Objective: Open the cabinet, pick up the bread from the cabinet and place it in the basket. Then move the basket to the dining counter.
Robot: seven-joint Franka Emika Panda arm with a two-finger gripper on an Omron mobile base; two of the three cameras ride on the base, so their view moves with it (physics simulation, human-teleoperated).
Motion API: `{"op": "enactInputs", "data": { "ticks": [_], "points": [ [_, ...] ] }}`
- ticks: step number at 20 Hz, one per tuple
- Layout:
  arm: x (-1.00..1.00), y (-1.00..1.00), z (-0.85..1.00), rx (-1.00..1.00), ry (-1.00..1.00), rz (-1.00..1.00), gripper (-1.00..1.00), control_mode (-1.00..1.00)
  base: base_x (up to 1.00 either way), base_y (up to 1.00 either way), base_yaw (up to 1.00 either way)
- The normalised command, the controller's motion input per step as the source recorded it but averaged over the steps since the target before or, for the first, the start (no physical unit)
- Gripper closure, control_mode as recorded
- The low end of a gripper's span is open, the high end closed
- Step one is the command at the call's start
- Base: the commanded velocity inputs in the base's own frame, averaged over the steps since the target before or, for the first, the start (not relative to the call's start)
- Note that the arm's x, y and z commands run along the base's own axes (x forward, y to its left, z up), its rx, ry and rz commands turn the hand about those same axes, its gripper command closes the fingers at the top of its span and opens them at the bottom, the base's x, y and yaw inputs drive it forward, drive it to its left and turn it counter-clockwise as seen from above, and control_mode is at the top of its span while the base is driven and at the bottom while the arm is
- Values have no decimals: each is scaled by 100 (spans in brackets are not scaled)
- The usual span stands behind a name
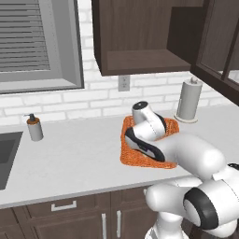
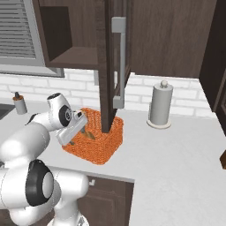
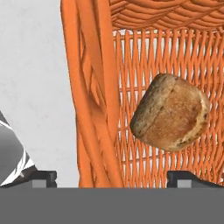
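Note:
The orange woven basket (image 2: 103, 148) stands on the grey worktop below the cabinet (image 1: 135, 32), whose door (image 2: 106, 66) is swung open over it; the shelf inside is bare. In the hand view the golden-brown bread (image 3: 170, 112) lies inside the basket (image 3: 94, 87), free of the fingers. My gripper (image 3: 114, 178) is open and low over the basket's near wall, one fingertip (image 3: 41, 177) outside the wall and the other inside. My gripper (image 2: 82, 137) sits at the basket's left rim. My arm covers much of the basket (image 1: 130, 156) in the left base view. The dining counter is out of view.
A paper towel holder (image 1: 189, 100) stands right of the basket near the wall. A soap dispenser (image 1: 34, 127) and the sink (image 1: 7, 156) are at the far left. The open door's long handle (image 2: 119, 62) hangs just above the basket. Drawer fronts run below the worktop's edge.

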Motion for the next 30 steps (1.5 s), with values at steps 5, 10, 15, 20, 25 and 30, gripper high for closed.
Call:
{"op": "enactInputs", "data": {
  "ticks": [5, 10, 15, 20, 25, 30],
  "points": [
    [0, -8, -87, -4, 16, 16, 100, -100, 0, 0, 0],
    [-40, -54, -93, 0, 3, 14, 100, -100, 0, 0, 0],
    [-32, -8, -45, 2, 0, 7, 100, -100, 0, 0, 0],
    [6, -1, 40, 2, 3, 14, 100, -100, 0, 0, 0],
    [-48, 0, 89, 2, -5, 30, 100, -100, 0, 0, 0],
    [-100, 0, 64, 3, -16, 25, 100, -100, 0, 0, 0]
  ]
}}
